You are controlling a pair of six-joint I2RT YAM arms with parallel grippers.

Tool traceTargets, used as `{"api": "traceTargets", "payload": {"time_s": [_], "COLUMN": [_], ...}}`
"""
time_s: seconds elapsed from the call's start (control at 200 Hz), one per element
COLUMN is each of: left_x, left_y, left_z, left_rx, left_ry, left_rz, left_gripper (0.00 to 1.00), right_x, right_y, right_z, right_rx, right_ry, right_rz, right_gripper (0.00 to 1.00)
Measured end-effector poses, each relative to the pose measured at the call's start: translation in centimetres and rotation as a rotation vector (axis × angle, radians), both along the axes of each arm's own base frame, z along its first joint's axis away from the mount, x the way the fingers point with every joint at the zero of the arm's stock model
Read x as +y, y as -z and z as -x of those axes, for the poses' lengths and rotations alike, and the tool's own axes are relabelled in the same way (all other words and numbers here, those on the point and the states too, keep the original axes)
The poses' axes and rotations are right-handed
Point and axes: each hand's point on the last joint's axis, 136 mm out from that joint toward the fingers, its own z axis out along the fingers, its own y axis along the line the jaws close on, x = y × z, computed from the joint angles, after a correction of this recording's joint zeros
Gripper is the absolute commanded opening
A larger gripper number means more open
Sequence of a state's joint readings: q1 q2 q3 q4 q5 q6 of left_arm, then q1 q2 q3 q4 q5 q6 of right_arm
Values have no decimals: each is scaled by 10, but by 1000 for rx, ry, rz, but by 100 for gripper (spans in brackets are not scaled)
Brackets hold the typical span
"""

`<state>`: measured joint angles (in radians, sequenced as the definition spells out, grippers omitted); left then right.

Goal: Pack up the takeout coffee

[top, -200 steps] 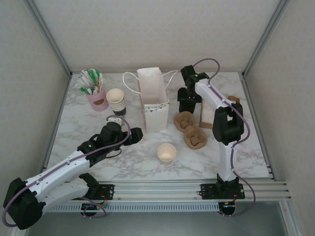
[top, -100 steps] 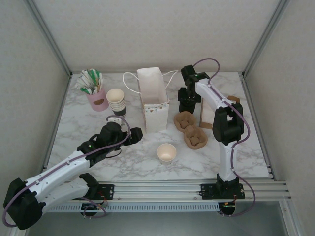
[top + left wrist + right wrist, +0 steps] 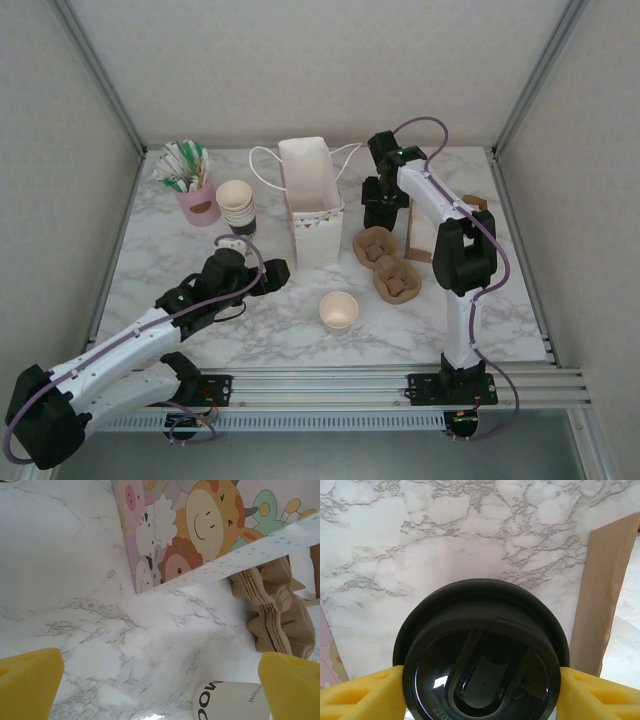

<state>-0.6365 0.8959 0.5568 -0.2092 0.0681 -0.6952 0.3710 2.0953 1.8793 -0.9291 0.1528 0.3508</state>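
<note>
The takeout coffee (image 3: 480,665), a black cup seen lid-up, sits between the yellow fingers (image 3: 360,695) of my right gripper (image 3: 480,697), which press on both sides of the lid. That right gripper (image 3: 378,208) is at the back of the table, just right of the white cartoon-printed bag (image 3: 312,205), and it covers the cup from above. My left gripper (image 3: 268,275) hovers open in front of the bag (image 3: 170,530). Nothing lies between its yellow fingers (image 3: 27,680), with a cream paper cup (image 3: 230,702) lying just below them.
Brown pulp cup carriers (image 3: 388,262) lie right of the bag. A flat brown paper piece (image 3: 420,235) stands beside my right arm. An open cream cup (image 3: 338,311) stands front centre. A stack of paper cups (image 3: 236,205) and a pink holder of sachets (image 3: 195,190) stand back left.
The right jaws have narrowed slightly onto the black lid. Both arms have stayed almost in place.
</note>
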Motion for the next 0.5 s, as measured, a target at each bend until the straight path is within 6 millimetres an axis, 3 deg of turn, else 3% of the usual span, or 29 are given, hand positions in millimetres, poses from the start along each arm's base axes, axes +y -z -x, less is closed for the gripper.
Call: {"api": "traceTargets", "payload": {"time_s": [0.345, 0.496], "left_x": [1, 2], "left_y": [-2, -6], "left_z": [1, 1], "left_rx": [-7, -19], "left_ry": [-1, -6], "left_rz": [5, 11], "left_gripper": [100, 100], "right_x": [0, -4], "right_y": [-11, -25], "right_z": [1, 9], "right_rx": [-20, -42], "right_ry": [0, 0], "right_rz": [-8, -17], "right_gripper": [71, 70]}}
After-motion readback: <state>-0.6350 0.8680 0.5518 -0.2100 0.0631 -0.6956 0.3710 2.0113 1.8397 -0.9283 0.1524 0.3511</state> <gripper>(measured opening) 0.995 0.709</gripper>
